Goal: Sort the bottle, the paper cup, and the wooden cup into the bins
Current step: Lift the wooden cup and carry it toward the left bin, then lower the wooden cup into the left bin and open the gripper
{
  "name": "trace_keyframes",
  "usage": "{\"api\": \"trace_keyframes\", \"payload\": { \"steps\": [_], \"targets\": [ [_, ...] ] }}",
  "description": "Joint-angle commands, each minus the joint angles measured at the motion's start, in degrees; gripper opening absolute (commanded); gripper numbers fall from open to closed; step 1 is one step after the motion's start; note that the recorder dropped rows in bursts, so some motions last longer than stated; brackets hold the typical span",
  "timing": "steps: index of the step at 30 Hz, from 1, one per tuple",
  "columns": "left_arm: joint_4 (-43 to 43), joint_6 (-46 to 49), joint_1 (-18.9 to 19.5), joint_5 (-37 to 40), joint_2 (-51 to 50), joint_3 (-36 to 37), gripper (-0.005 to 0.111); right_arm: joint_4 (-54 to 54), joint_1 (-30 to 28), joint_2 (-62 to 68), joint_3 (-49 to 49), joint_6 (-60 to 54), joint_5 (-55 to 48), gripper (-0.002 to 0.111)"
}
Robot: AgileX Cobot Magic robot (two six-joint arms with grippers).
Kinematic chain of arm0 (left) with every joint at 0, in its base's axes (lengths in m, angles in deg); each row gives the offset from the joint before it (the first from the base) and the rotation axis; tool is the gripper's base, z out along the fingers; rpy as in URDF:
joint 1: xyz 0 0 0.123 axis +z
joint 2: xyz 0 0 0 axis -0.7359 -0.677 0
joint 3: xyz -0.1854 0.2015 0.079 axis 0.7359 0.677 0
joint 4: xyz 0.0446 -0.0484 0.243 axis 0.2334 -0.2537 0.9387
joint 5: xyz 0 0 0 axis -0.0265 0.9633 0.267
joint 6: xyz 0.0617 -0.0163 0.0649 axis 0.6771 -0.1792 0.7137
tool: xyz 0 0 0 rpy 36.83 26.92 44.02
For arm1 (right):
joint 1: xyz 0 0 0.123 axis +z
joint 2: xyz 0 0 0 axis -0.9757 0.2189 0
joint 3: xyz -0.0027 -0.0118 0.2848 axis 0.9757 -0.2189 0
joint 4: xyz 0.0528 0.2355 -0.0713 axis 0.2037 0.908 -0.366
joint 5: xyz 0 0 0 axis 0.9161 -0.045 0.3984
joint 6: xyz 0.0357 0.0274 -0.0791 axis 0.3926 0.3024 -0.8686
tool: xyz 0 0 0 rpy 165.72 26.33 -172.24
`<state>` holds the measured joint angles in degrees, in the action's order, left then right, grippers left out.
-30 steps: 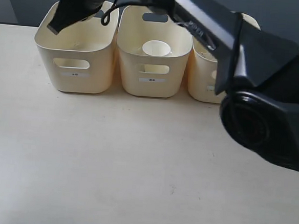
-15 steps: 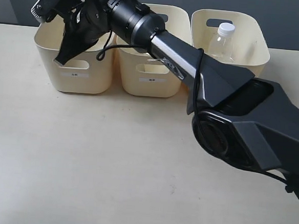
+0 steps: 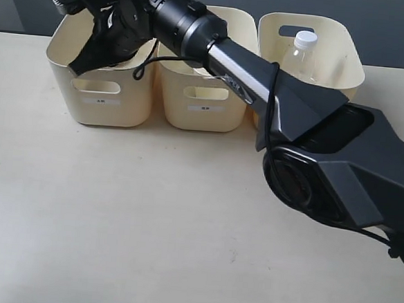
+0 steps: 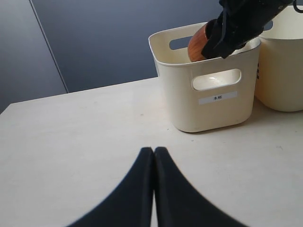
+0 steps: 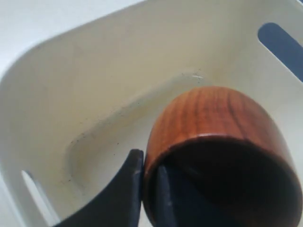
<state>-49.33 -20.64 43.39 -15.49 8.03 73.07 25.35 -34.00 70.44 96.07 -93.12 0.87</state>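
Right wrist view: end effector [image 5: 144, 182] clamps wooden cup [image 5: 215, 142] rim above bin [image 5: 57, 94].

Reddish-brown grained wooden cup [image 5: 215, 127] with dark inside, cream bins [image 3: 103, 82], clear bottle [image 3: 300, 58] with white cap, black hand [image 5: 142, 189]

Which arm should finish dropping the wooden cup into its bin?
The right. Its gripper is shut on the wooden cup, already hanging over the leftmost bin. The left gripper is shut and empty over the table, short of that bin.

Glossy black arm [image 3: 308, 124], thin black cable [image 3: 147, 64]
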Motion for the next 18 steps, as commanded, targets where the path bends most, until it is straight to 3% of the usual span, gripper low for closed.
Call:
{"api": "trace_keyframes", "payload": {
  "steps": [1,15,18],
  "targets": [
    [-0.2,-0.1,-0.2,0.1,0.3,0.1,0.000,0.7,-2.3,-1.3,0.6,5.2,-0.5,-0.001],
    [-0.2,-0.1,-0.2,0.1,0.3,0.1,0.000,1.2,-2.8,-1.3,0.6,6.2,-0.5,-0.001],
    [-0.2,-0.1,-0.2,0.1,0.3,0.1,0.000,2.7,-2.8,-1.3,0.6,6.2,-0.6,0.007]
  ]
}}
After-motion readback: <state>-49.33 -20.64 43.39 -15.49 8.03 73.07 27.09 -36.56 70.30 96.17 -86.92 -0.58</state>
